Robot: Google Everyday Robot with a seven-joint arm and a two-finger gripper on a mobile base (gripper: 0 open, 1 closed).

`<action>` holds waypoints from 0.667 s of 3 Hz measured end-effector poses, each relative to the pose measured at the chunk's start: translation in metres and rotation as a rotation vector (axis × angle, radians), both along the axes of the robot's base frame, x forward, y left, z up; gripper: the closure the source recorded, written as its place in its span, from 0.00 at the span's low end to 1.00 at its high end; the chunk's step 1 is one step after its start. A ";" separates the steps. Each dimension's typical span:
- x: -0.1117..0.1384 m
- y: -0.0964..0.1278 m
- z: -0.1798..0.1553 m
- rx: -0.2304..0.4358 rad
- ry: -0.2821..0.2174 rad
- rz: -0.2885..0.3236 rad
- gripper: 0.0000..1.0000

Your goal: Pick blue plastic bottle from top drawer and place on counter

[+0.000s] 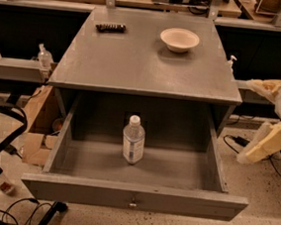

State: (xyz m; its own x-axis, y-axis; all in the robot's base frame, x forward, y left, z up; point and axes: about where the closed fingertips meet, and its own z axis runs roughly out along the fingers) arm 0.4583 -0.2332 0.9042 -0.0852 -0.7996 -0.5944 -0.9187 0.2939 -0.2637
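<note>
The blue plastic bottle (133, 140), clear with a white cap and a pale label, stands upright in the middle of the open top drawer (132, 196). The drawer is pulled out below the grey counter (135, 59). My gripper (265, 115) is at the right edge of the camera view, outside the drawer, level with the cabinet's right side and well to the right of the bottle. Its two cream fingers (268, 143) are spread apart and hold nothing.
A white bowl (179, 39) and a dark bar-shaped object (111, 27) lie on the far part of the counter. A small pump-top bottle (44, 55) stands on the left bench. Cardboard (37, 124) and cables lie on the floor to the left.
</note>
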 end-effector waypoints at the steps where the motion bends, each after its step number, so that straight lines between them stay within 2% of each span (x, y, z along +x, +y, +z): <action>1: 0.007 0.016 -0.025 0.226 -0.093 0.061 0.00; 2: 0.003 0.044 -0.016 0.410 -0.152 0.153 0.00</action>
